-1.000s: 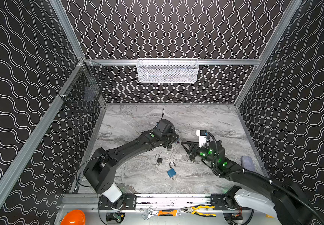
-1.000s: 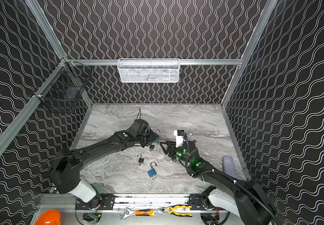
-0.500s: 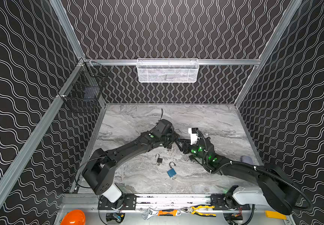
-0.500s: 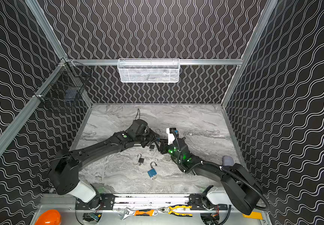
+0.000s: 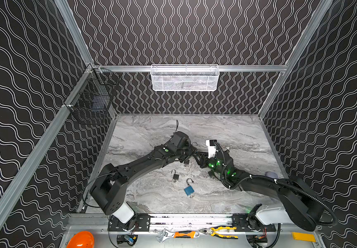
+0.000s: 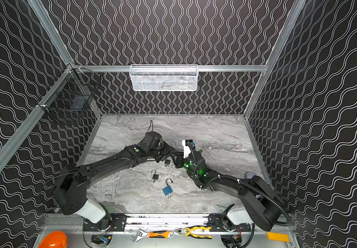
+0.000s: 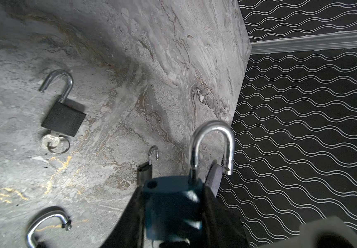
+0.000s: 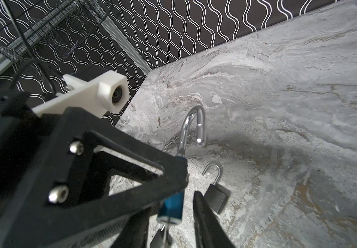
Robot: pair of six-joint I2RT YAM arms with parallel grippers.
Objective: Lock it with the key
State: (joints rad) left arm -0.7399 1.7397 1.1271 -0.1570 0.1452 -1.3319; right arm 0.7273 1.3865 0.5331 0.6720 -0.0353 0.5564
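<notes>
My left gripper is shut on the body of a blue padlock, held off the marble table with its silver shackle swung open. In both top views the two grippers meet at mid-table, left gripper against right gripper. My right gripper has one finger on each side of the blue padlock at its lower end. A thin key sticks out there, edge-on. Gaps show between the fingers and the key.
Loose open padlocks lie on the table: a black one, a blue one and a black one under the grippers. A white mesh basket and a black wire basket hang on the walls. Pliers lie by the front rail.
My right arm has moved left up to the left gripper, and its jaws have narrowed round the held padlock's lower end. The left arm has barely moved.
</notes>
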